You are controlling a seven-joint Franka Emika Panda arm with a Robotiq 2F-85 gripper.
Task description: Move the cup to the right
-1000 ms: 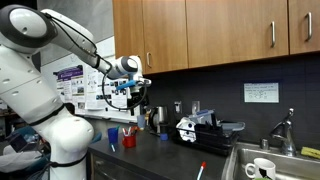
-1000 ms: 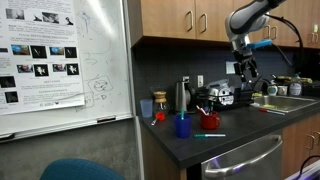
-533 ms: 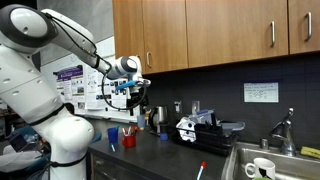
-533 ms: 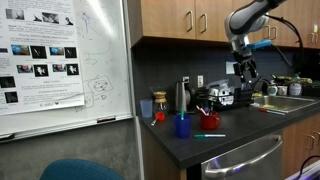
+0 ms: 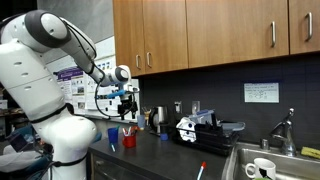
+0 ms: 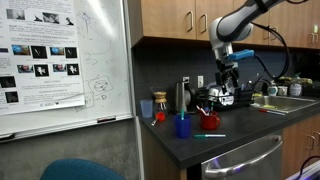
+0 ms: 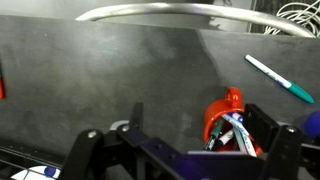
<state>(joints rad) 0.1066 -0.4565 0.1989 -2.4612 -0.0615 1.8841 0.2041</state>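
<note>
The red cup stands on the dark counter next to the blue cup, and both show in both exterior views. In an exterior view the red cup is to the right of the blue cup. In the wrist view the red cup holds several markers. My gripper hangs in the air above the cups, clear of them. It also shows in an exterior view. In the wrist view the gripper is open and empty, its fingers either side of the cup below.
A teal-tipped marker lies on the counter beside the red cup. A black dish rack stands further along. A white mug sits in the sink. A whiteboard stands at the counter's end, with a steel kettle behind the cups.
The arm has swung sideways and lower, so the gripper now hangs above the red and blue cups. The cups have not moved.
</note>
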